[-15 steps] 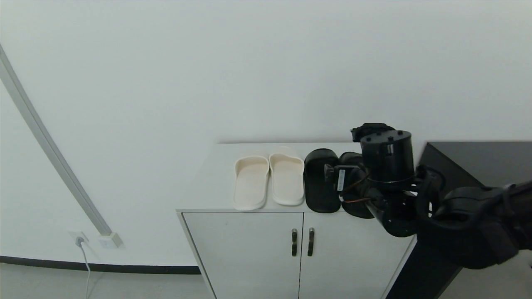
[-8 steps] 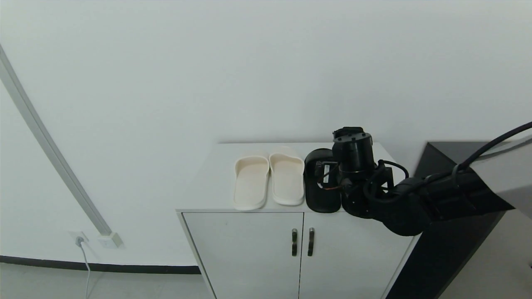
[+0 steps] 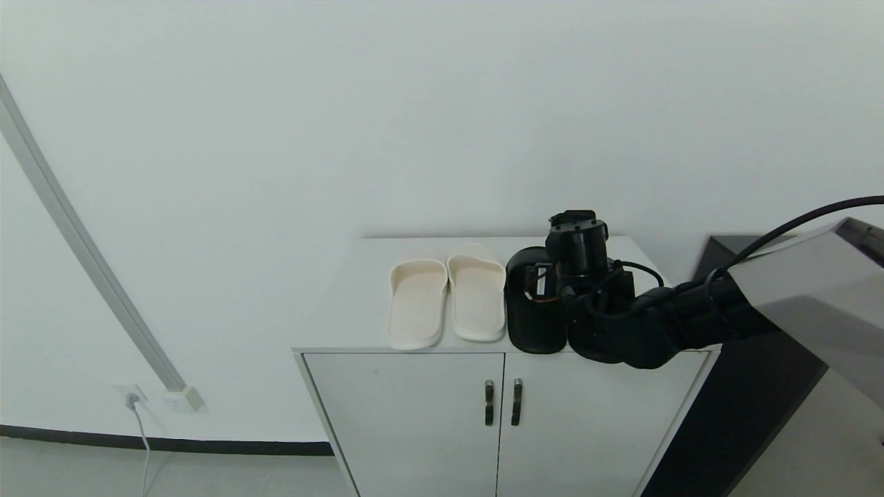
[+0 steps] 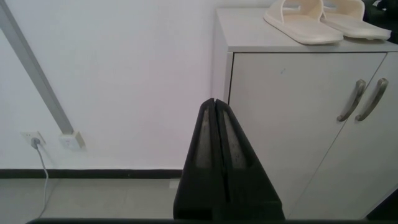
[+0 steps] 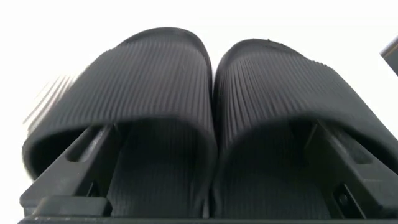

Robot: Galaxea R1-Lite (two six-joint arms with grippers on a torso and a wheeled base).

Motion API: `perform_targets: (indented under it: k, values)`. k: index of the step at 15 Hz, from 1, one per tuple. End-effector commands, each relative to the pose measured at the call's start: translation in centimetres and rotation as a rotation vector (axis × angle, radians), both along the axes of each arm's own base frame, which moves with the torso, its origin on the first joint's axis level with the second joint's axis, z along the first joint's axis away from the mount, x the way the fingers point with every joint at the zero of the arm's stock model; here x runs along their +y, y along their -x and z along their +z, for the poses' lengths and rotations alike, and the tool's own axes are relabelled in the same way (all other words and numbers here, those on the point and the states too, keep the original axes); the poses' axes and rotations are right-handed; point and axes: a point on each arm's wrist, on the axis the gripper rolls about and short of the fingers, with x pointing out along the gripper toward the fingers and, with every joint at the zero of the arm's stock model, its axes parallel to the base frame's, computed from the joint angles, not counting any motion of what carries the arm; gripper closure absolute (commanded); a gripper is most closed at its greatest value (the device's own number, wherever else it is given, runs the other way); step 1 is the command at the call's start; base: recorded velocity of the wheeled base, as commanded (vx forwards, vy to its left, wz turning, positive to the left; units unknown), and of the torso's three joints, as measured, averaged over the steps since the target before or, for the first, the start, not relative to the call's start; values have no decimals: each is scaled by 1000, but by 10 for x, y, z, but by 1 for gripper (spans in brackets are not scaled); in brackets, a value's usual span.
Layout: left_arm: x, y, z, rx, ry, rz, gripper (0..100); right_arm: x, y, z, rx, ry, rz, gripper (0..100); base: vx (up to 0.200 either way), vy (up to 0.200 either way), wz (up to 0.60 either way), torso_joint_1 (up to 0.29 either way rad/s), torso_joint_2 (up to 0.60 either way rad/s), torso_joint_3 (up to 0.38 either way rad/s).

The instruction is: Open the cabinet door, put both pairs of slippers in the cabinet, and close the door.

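Observation:
A white cabinet (image 3: pixel 345 324) stands against the wall with both doors (image 3: pixel 407 421) shut and two dark handles (image 3: pixel 489 402) at the middle. On its top lie a pair of white slippers (image 3: pixel 447 300) and, to their right, a pair of black slippers (image 3: pixel 533 304). My right arm (image 3: pixel 621 324) stretches over the black pair and hides most of the right one. My right gripper (image 5: pixel 210 134) is open, with one finger (image 5: pixel 93 155) under each slipper's strap. My left gripper (image 4: pixel 214 109) is shut on nothing, low and left of the cabinet (image 4: pixel 280 93).
A black table or cabinet (image 3: pixel 746 414) stands right beside the white cabinet. A grey conduit (image 3: pixel 76 241) runs slantwise down the wall to an outlet with a plug and cable (image 3: pixel 131 399) at the lower left. Open floor lies in front of the doors.
My right arm has stretched away from the camera and a little left, bringing its wrist down over the black slippers. The slippers and cabinet doors have not moved.

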Motion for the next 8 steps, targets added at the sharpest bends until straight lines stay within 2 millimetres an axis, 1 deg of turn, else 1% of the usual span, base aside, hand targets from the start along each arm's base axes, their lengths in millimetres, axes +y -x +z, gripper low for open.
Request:
perform_targets:
  k: [1,3,4,8]
  values:
    - [0,0,0,1,0,0,100,1,-7,-5,1,1,-8,0,0,0,0,0,0,0]
    - [0,0,0,1,0,0,100,0,-12,-6,-4,-3,-16,0,0,0,0,0,0,0]
    - [0,0,0,1,0,2,100,-1,-16,-7,-4,-3,-22,100,0,0,0,0,0,0]
    - [0,0,0,1,0,2,100,-1,-21,-7,-13,-9,-28,100,0,0,0,0,0,0]
